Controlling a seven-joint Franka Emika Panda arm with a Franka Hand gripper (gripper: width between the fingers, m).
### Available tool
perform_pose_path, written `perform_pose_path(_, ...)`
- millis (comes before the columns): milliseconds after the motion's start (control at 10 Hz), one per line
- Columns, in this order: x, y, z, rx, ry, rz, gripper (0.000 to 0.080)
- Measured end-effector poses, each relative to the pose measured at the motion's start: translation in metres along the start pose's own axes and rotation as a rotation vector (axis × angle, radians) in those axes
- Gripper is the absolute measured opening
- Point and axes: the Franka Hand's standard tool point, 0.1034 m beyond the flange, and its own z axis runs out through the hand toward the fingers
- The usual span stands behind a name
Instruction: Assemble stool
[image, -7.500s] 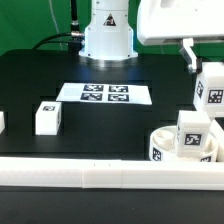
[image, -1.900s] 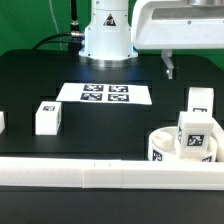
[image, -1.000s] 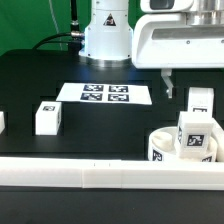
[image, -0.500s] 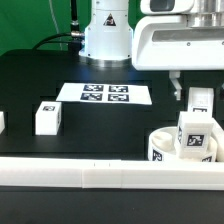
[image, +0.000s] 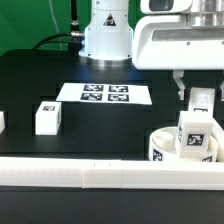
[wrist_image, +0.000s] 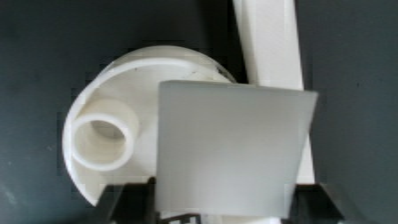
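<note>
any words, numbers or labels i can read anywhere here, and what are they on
No words, brands or numbers can be read in either view.
marker board: black-and-white square tags only, no lettering.
seat disc: a tag pattern on its wall, no text.
upright leg block on it: tag pattern, no text.
lone leg block: tag pattern, no text.
far leg block: nothing legible.
Wrist view: plain white surfaces, nothing printed.

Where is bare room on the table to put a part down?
The table is bare between the marker board, the front rail and the lone leg block. It is crowded at the exterior view's right: seat disc, gripped leg block.
</note>
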Motion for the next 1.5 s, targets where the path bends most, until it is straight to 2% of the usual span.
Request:
perform_pose_path(400, -0.0042, -0.0013, 0.0010, 0.033, -0.027, 0.500, 0.0333)
perform_pose_path(900, -0.0057, -0.0032, 0.0016, 0.039, -0.040, 0.817, 0.0333)
perform_pose_path(1300, -0.0082, 0.0025, 0.0021, 0.104, -0.077, 1.334, 0.0333)
perform_pose_path(1500, -0.0104, -0.0016, 0.0030, 0.114, -0.083, 1.490, 0.0333)
